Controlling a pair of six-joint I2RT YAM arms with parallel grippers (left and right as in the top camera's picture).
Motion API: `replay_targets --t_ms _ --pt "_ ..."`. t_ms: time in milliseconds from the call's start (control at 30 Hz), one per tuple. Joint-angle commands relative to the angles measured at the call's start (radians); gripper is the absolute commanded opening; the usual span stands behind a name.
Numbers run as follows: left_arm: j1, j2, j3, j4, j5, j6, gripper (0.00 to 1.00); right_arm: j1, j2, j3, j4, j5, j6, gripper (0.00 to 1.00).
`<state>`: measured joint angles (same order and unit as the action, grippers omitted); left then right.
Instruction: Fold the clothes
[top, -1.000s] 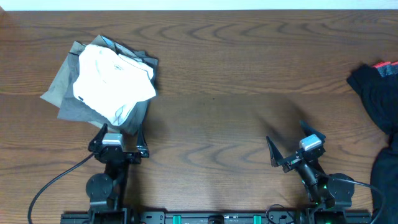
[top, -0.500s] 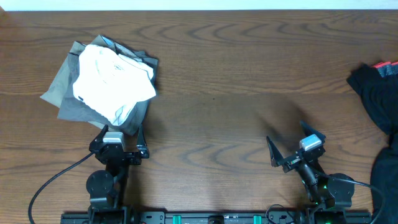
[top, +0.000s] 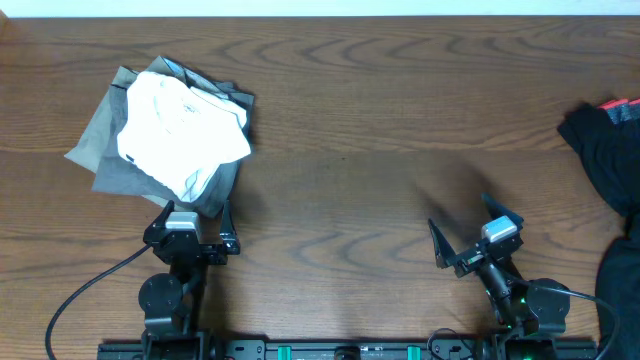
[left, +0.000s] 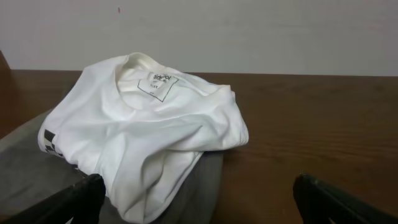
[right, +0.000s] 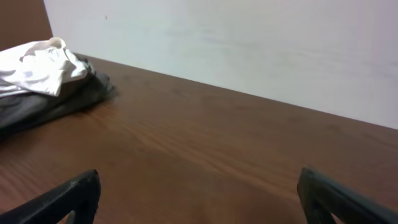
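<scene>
I read L pincer (top: 192, 222) wide open, empty. White T-shirt (top: 185, 130) lies atop grey trousers (top: 100, 140) at its 12 o'clock, just ahead. R pincer (top: 462, 226): same state, well apart from that pile, black garment (top: 605, 150) at its 2 o'clock. I judge L pincer nearer.

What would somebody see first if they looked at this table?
The bright white T-shirt stands out most, lying on top of the grey trousers at the far left of the brown table. Next comes the black garment at the right edge. The left gripper and right gripper are open at the near side, holding nothing.
</scene>
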<state>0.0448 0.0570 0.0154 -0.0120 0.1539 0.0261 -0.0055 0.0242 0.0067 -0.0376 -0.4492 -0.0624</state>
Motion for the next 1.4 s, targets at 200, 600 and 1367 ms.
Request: replay_targets --t_ms 200,600,1367 --pt "0.005 -0.056 -0.011 -0.043 0.021 -0.002 0.98 -0.007 0.000 -0.001 -0.005 -0.004 0.009 0.99" --pt "0.005 -0.053 -0.011 -0.043 0.021 -0.002 0.98 -0.007 0.000 -0.001 -0.005 -0.004 0.009 0.99" --pt "0.005 -0.053 -0.011 -0.043 0.021 -0.002 0.98 -0.007 0.000 -0.001 -0.005 -0.004 0.009 0.99"
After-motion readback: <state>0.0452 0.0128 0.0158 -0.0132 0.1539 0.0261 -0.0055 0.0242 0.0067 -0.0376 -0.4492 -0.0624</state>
